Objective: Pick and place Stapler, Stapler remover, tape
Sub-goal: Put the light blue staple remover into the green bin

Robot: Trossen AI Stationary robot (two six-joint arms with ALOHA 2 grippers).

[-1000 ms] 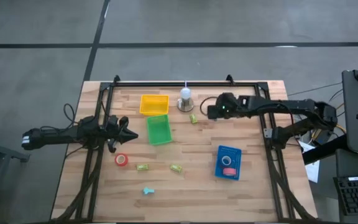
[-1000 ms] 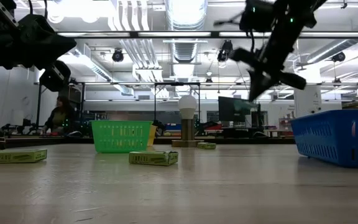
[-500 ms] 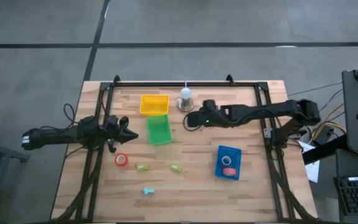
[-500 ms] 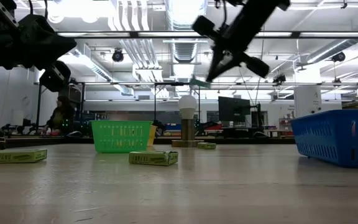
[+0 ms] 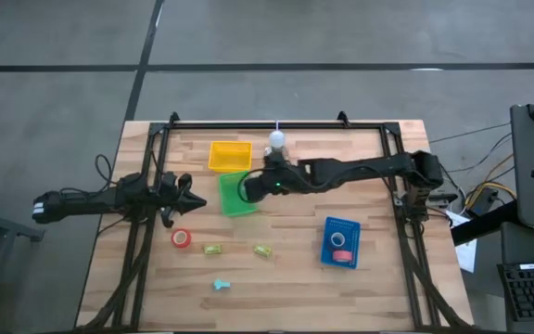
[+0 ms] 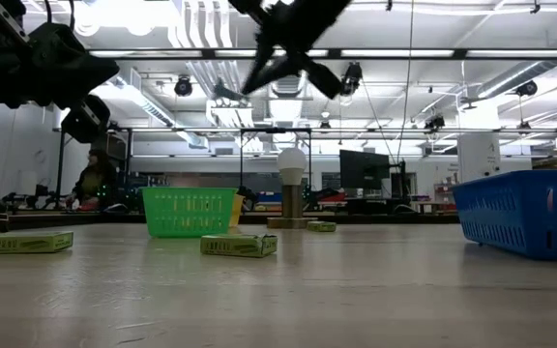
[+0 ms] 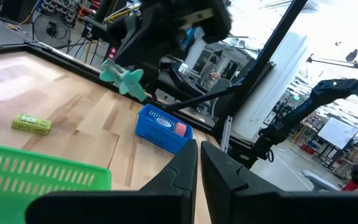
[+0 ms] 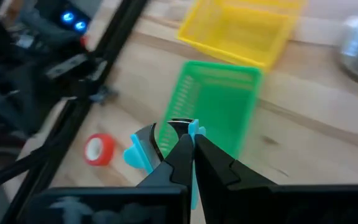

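Now the right gripper (image 8: 188, 146), fingers pinching a small teal plastic staple remover (image 8: 140, 151), hangs over the green mesh basket (image 5: 237, 194); release it squarely above the basket's middle, away from the rim.

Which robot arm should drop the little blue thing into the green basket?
The right one, probably. The right gripper is already shut on the blue staple remover and hangs over the green basket. The left gripper waits beside the basket, shut and holding nothing.
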